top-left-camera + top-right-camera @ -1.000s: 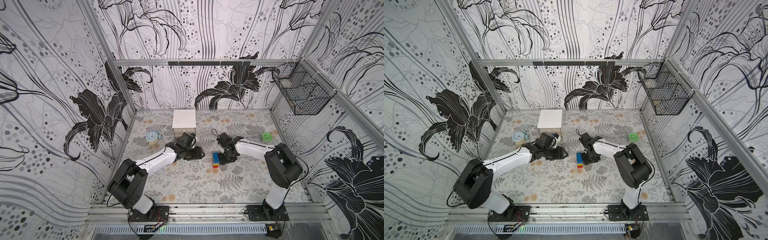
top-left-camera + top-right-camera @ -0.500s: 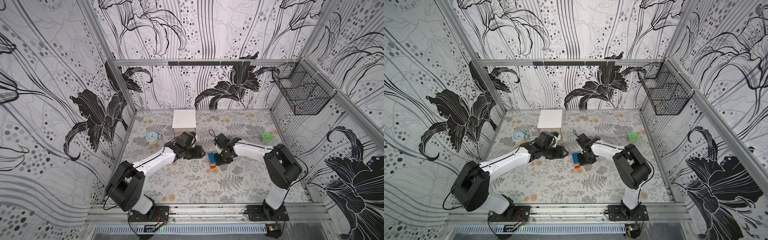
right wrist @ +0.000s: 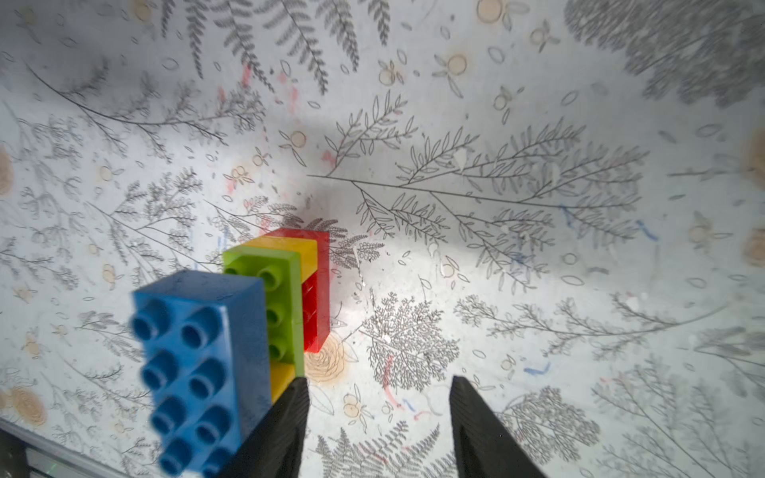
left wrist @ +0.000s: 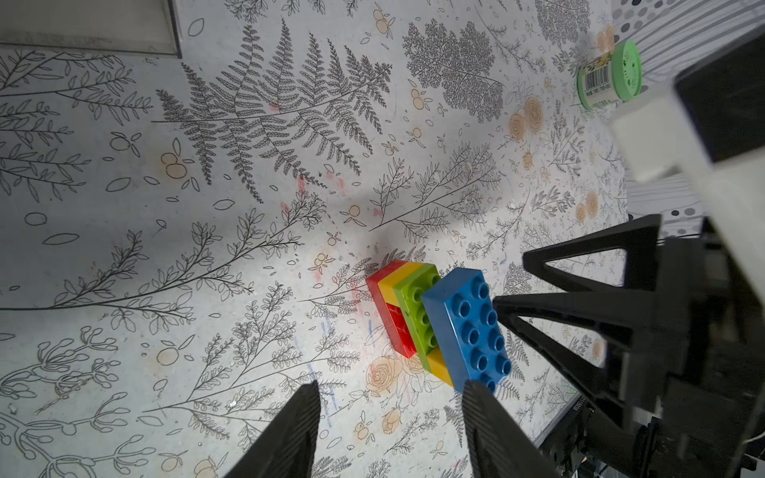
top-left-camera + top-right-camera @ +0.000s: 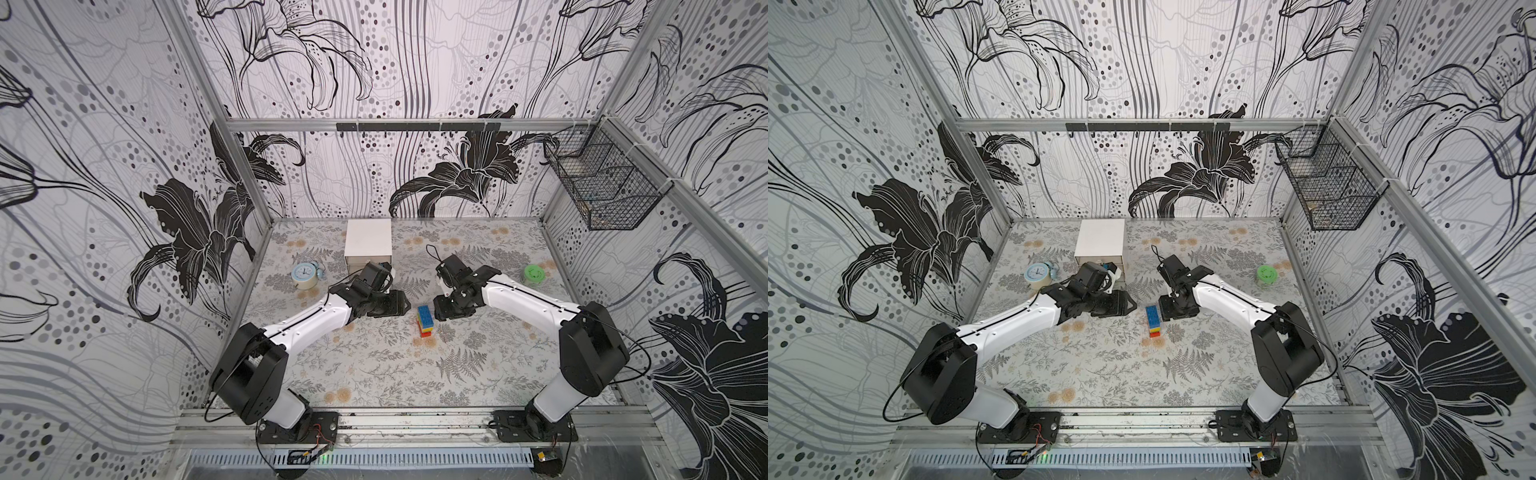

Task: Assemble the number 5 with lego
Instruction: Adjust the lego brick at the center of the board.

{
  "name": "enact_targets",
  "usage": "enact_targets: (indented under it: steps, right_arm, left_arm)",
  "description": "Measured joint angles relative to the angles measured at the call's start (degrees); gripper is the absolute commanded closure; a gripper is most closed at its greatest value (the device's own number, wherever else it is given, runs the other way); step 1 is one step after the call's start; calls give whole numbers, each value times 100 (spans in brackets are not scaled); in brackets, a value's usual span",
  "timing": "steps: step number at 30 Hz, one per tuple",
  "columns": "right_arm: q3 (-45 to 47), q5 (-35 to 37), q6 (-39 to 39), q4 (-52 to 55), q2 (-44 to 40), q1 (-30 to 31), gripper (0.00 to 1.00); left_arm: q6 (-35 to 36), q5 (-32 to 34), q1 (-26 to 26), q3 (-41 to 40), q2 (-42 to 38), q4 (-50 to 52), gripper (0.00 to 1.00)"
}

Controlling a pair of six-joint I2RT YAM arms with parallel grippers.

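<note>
Five-layer number 5 [image 5: 424, 321] stands upright, blue on top, red at the base. Left gripper [image 5: 405, 302] at its 10 o'clock, right gripper [image 5: 439, 309] close at 3 o'clock; both spread, gripping nothing. Looks finished: pull each straight outward, no clipping it.

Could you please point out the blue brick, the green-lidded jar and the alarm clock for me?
blue brick [image 4: 470, 331]: left wrist view, on its studded top face.
green-lidded jar [image 5: 534, 273]: in a top view, on the middle of its green lid.
alarm clock [image 5: 301, 274]: in a top view, on its pale dial.
</note>
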State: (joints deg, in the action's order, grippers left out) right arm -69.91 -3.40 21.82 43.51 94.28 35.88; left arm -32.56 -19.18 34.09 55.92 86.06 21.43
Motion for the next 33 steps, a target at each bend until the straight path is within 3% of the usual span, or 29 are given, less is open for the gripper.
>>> enact_targets:
  steps: [7,18,33]
  right_arm:
    - [-929,22,0,645,48,168,36]
    - [-1939,0,48,1178,1167,629,36]
    - [-2601,26,354,1460,2129,734,47]
  left_arm:
    - [-66,105,-46,-286,-162,-28,42]
    - [-142,214,-118,-544,-306,-94,42]
    - [-144,227,-157,-634,-310,-133,44]
